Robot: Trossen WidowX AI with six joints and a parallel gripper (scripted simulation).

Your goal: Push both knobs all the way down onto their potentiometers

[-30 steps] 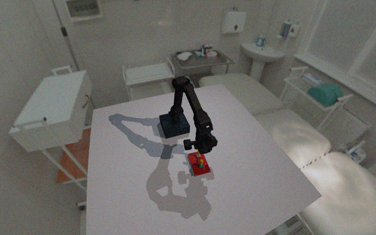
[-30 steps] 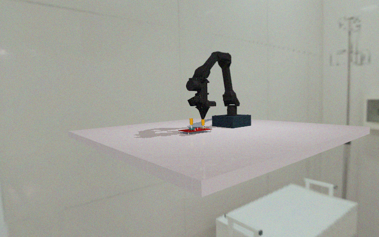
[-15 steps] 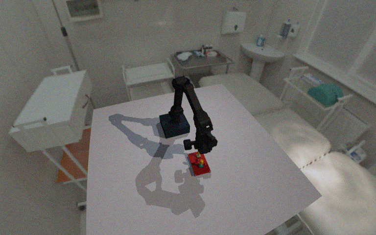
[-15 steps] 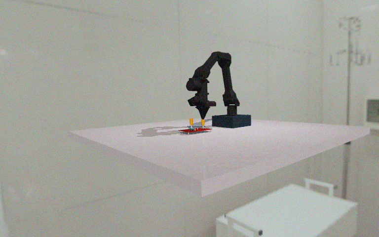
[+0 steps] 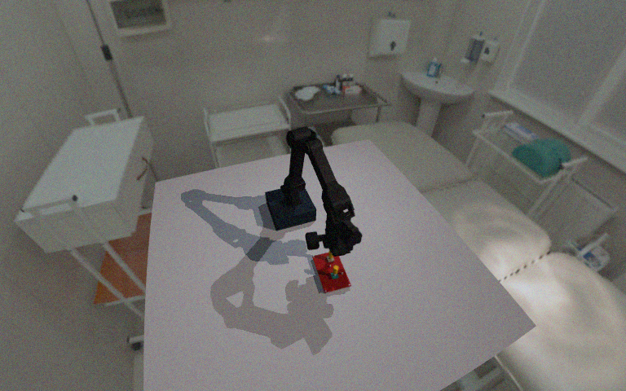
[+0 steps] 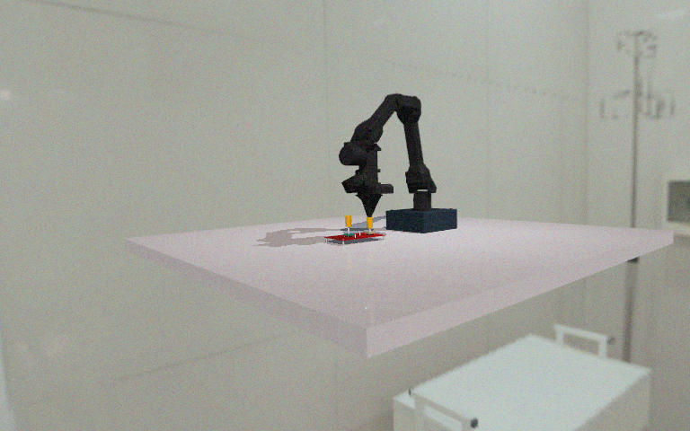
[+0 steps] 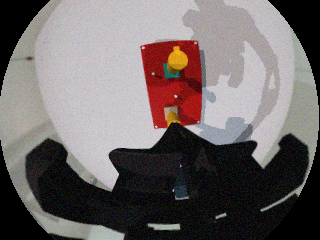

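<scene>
From the top view, I have the red circuit board (image 5: pixel 339 283) (image 6: pixel 340 237) (image 7: pixel 188 95) on the table (image 5: pixel 397 318) (image 6: pixel 285 274) (image 7: pixel 100 90), in front of the arm's dark blue base (image 5: pixel 306 217) (image 6: pixel 402 221). My gripper (image 6: pixel 370 215) (image 7: pixel 174 126) is hidden under the wrist here.

In the exterior view, the board stands on short legs and both yellow knobs are upright. The far knob (image 5: pixel 336 268) (image 6: pixel 348 221) (image 7: pixel 177 59) shows bare shaft above its green potentiometer (image 6: pixel 349 234) (image 7: pixel 168 70). My fingertips point down at the top of the near knob (image 6: pixel 369 222) (image 7: pixel 173 119); they look to be touching it, though at this size I can't be sure.

In the wrist view, my jaws are fully closed with nothing between them, their tip overlapping the near knob beside the pale potentiometer (image 7: pixel 170 110).
</scene>
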